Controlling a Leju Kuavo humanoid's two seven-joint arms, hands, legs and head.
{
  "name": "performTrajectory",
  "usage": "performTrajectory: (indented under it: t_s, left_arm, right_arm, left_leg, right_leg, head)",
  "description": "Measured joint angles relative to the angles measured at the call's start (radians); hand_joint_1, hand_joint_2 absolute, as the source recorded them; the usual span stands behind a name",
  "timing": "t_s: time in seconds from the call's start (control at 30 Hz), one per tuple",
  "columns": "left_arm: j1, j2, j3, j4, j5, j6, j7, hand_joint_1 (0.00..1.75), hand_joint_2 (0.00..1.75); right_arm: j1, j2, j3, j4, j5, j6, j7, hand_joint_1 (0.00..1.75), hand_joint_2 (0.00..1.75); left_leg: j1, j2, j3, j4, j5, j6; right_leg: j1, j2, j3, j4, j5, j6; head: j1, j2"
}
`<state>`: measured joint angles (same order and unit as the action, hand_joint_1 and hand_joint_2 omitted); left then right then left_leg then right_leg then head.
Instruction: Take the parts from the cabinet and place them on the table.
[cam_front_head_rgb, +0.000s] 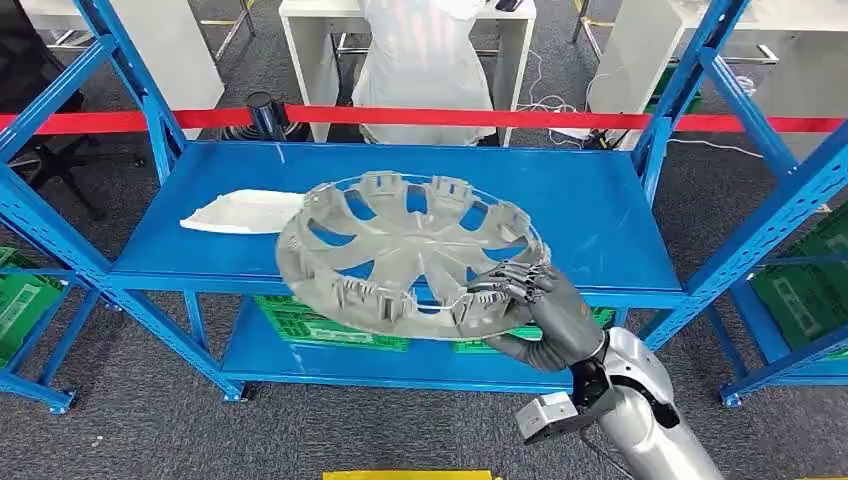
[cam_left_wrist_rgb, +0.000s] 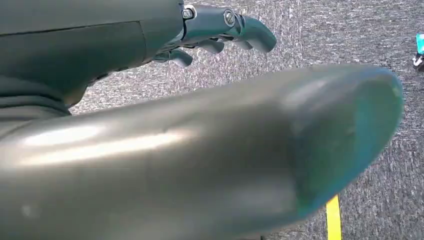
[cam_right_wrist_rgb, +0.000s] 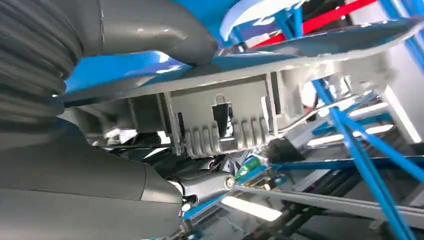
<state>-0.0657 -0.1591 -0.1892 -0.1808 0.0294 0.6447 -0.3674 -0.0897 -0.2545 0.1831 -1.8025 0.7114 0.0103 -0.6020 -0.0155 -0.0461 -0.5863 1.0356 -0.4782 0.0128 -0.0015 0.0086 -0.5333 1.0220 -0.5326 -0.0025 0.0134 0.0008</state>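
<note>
**Wheel cover gripped at the front edge of the blue rack**

Nearest, down at the lower right of the head view: silver right arm (cam_front_head_rgb: 645, 400) rising to the dark many-fingered right hand (cam_front_head_rgb: 530, 310), fingers (cam_front_head_rgb: 510, 285) curled over the near rim of the round grey plastic wheel cover (cam_front_head_rgb: 410, 255), thumb beneath. Seen from the right wrist as the grey thumb (cam_right_wrist_rgb: 150, 30) lying against the cover's smooth outer face, ribs and clips on the other side. Cover tilted, near edge overhanging the front lip of the shelf, far edge over the shelf top.

Left hand (cam_left_wrist_rgb: 220, 30) hanging over speckled grey carpet (cam_left_wrist_rgb: 325, 35), holding nothing, fingers loosely bent and apart; yellow floor line (cam_left_wrist_rgb: 334, 220) below.

Next out: blue metal shelf surface (cam_front_head_rgb: 600, 210), with a flat white plastic part (cam_front_head_rgb: 240, 212) lying on it just left of the cover. Green crates (cam_front_head_rgb: 320, 325) on the lower shelf.

Beyond the rack: red barrier tape (cam_front_head_rgb: 420, 117) stretched across, then a person in a white coat (cam_front_head_rgb: 420, 60) at a white table (cam_front_head_rgb: 310, 30), grey carpet all round.
</note>
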Motion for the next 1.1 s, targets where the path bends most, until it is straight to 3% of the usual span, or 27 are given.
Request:
performTrajectory:
  t_s: [0.77, 0.97, 1.0, 1.03, 1.1]
  left_arm:
    - [0.001, 0.001, 0.017, 0.000, 0.008, -0.026, -0.014, 0.00, 0.00]
    - [-0.001, 0.005, 0.017, 0.000, 0.000, -0.033, -0.019, 0.00, 0.00]
    - [-0.001, 0.004, 0.017, 0.000, 0.000, -0.033, -0.019, 0.00, 0.00]
    - [-0.002, 0.004, 0.017, 0.000, -0.001, -0.033, -0.019, 0.00, 0.00]
    - [-0.003, 0.004, 0.017, 0.000, -0.001, -0.033, -0.019, 0.00, 0.00]
  right_arm:
    - [-0.052, -0.010, 0.106, -0.061, 0.012, 0.029, -0.014, 1.75, 1.75]
    - [-0.030, -0.014, 0.114, -0.069, 0.036, 0.000, -0.011, 1.75, 1.75]
    - [-0.024, -0.018, 0.115, -0.074, 0.039, -0.003, -0.011, 1.75, 1.75]
    - [-0.019, -0.021, 0.115, -0.076, 0.041, -0.007, -0.012, 1.75, 1.75]
    - [-0.016, -0.022, 0.116, -0.077, 0.043, -0.008, -0.012, 1.75, 1.75]
  left_leg:
    - [0.000, 0.000, 0.000, 0.000, 0.000, 0.000]
    - [-0.004, 0.002, 0.001, -0.001, 0.002, 0.015]
    - [0.006, 0.006, 0.009, -0.017, 0.011, 0.021]
    - [0.005, 0.008, 0.012, -0.024, 0.014, 0.023]
    - [0.005, 0.012, 0.008, -0.024, 0.016, 0.025]
  right_leg:
    - [0.000, 0.000, 0.000, 0.000, 0.000, 0.000]
    - [-0.008, 0.001, 0.003, -0.006, 0.005, 0.014]
    - [-0.008, 0.001, 0.002, 0.002, -0.006, 0.015]
    - [-0.006, -0.001, -0.006, 0.025, -0.024, 0.018]
    - [-0.008, -0.002, -0.070, 0.153, -0.098, 0.023]
  head:
    - [0.000, 0.000]
    - [0.000, 0.000]
    - [-0.001, 0.000]
    - [0.003, 0.000]
    - [0.005, 0.000]
